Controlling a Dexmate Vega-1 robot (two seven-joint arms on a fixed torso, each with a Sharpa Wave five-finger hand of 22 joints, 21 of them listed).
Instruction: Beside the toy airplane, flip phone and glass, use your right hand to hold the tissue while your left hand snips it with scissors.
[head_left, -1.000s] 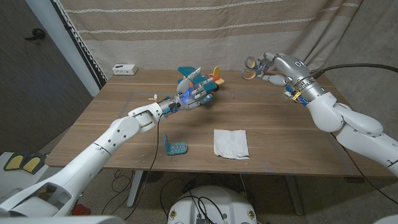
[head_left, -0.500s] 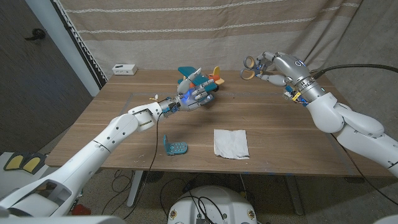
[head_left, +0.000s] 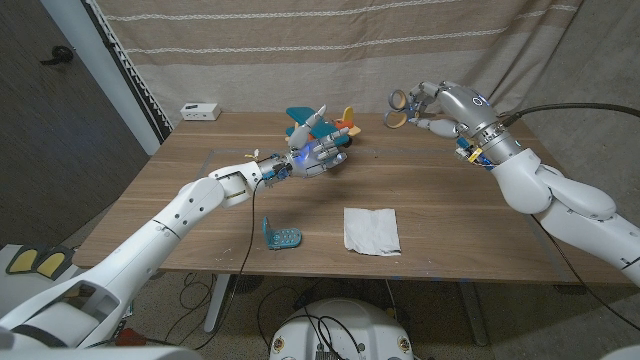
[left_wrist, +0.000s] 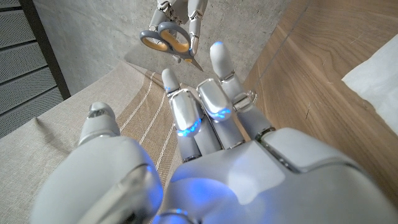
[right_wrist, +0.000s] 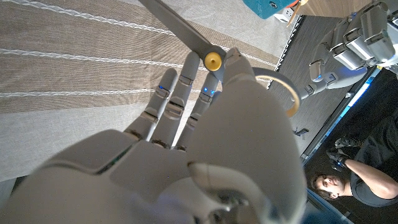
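Note:
My right hand (head_left: 438, 107) is raised over the table's far right edge and grips the scissors (head_left: 402, 103) near their pivot. In the right wrist view the blade and yellow pivot of the scissors (right_wrist: 213, 60) stick out past the right hand (right_wrist: 186, 143). My left hand (head_left: 316, 155) hovers with fingers apart and holds nothing, right in front of the toy airplane (head_left: 312, 126). From the left wrist, the left hand (left_wrist: 205, 155) points toward the scissors (left_wrist: 169, 41). The white tissue (head_left: 372, 229) lies flat near the front edge, and the teal flip phone (head_left: 282, 236) lies to its left.
A small white box (head_left: 201, 111) sits at the far left corner. The scissors show just past my left fingers. A curtain hangs behind the table. A person (right_wrist: 339, 180) stands off to the side in the right wrist view.
My left hand has drifted slightly up and toward the right hand. The right hand with the scissors has barely moved.

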